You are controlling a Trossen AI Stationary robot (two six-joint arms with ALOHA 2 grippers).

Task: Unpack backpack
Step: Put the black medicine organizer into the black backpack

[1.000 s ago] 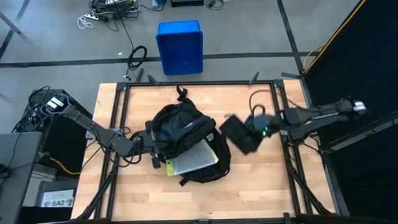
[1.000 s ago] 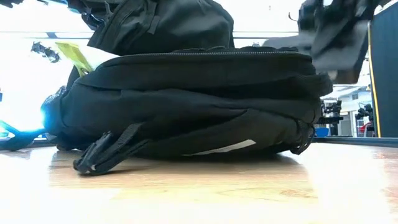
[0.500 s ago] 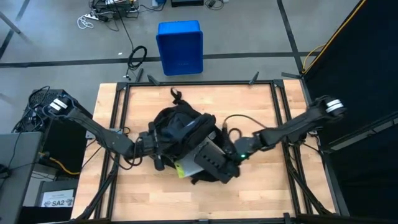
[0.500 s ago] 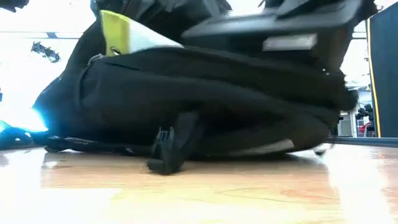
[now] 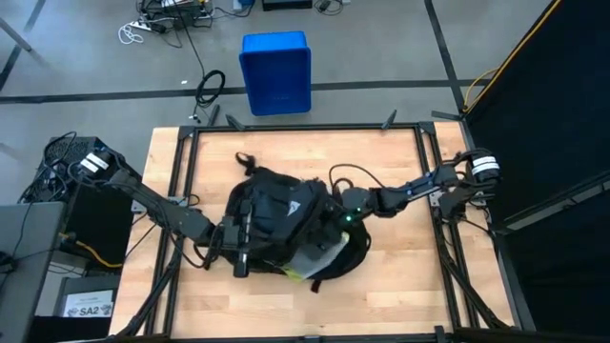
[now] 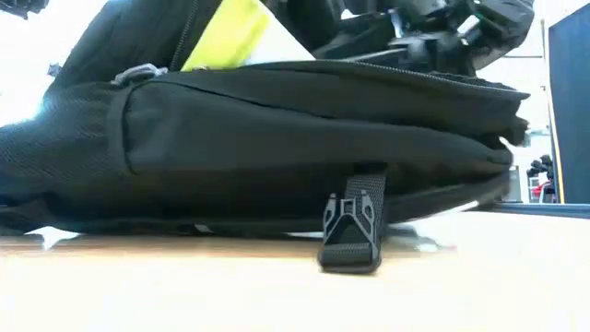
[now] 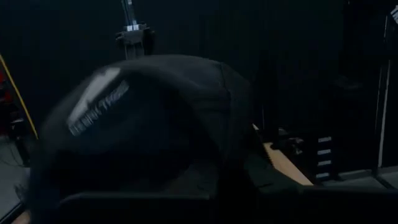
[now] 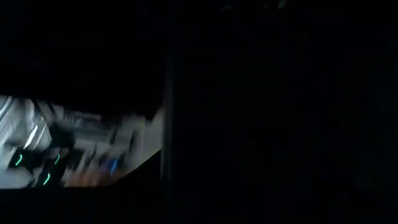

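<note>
The black backpack (image 5: 281, 221) lies on its side in the middle of the table, its pale triangular logo (image 5: 292, 202) facing up. A pale flat thing (image 5: 322, 255) and a yellow thing (image 5: 303, 272) stick out of its near right opening; the yellow thing (image 6: 226, 32) also shows in the low view. My left gripper (image 5: 238, 246) is shut at the backpack's left side. My right gripper (image 5: 339, 215) reaches from the right to the backpack's right side and is hidden in the dark fabric. A strap with a buckle (image 6: 352, 231) hangs to the table. My left gripper has the backpack by its left side (image 5: 248, 231), coming level from the table's left. The gripper and the dark fabric hide the place of contact, so the exact part cannot be told. The backpack's underside rests on the table.
A blue plastic bin (image 5: 275, 72) stands on the floor beyond the table's far edge. Black frame rails (image 5: 181, 191) run along the table's left and right sides. Bare wood shows along the near edge (image 5: 305, 310) and at the far right (image 5: 400, 152).
My right gripper has swung toward the table's left and down, from beside the backpack to its right side. The backpack has turned about: its logo side now lies on top, and the pale and yellow things stick out at the near right.
</note>
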